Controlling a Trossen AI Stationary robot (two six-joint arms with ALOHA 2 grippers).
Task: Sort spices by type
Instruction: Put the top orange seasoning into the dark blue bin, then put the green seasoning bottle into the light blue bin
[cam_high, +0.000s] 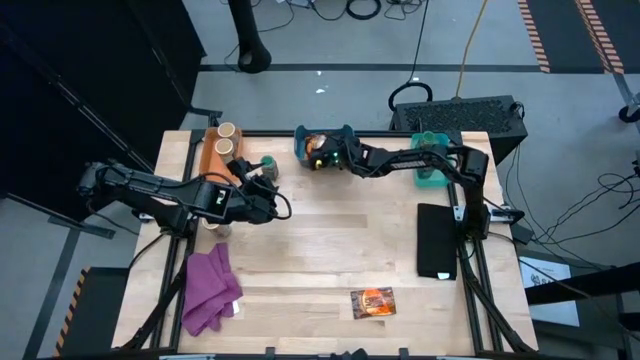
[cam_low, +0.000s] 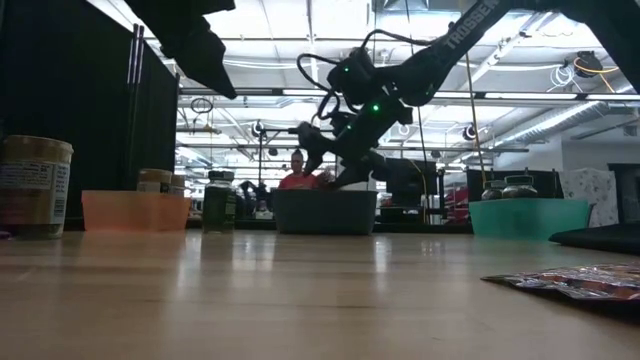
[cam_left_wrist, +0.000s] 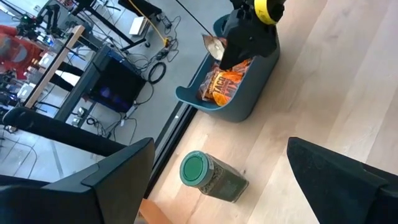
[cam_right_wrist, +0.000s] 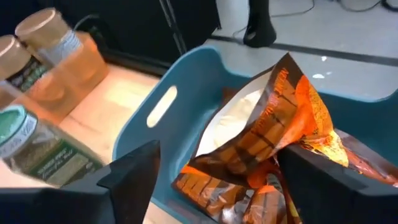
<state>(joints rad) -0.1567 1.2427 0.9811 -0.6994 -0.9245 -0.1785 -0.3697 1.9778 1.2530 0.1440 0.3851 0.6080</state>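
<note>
The right gripper (cam_high: 328, 153) is held over the blue bin (cam_high: 303, 146) at the far edge of the table (cam_high: 330, 250). Its jaws are spread wide over the orange packets (cam_right_wrist: 273, 124) heaped in that bin, one of which stands on edge between the fingers; whether it is touched cannot be told. The left gripper (cam_high: 268, 190) is stretched out near the far left, jaws wide apart and nothing held, with a green jar (cam_left_wrist: 211, 177) standing just ahead of it beside the orange bin (cam_high: 214, 158). Two tan jars (cam_high: 225, 138) are seen inside the orange bin, and the teal bin (cam_high: 432, 160) sits at the far right.

A broad bare stretch of wood is left open across the middle of the table. One loose packet (cam_high: 373, 302) lies flat close to the near edge, well apart from the bins. A purple cloth (cam_high: 210, 288) is crumpled at the near left, and a black pad (cam_high: 438, 240) lies along the right edge. Another tan jar (cam_low: 35, 186) is seen at the left in the low view.

"TROSSEN" can be read on the arm in the low view. Packet and jar print cannot be made out.
</note>
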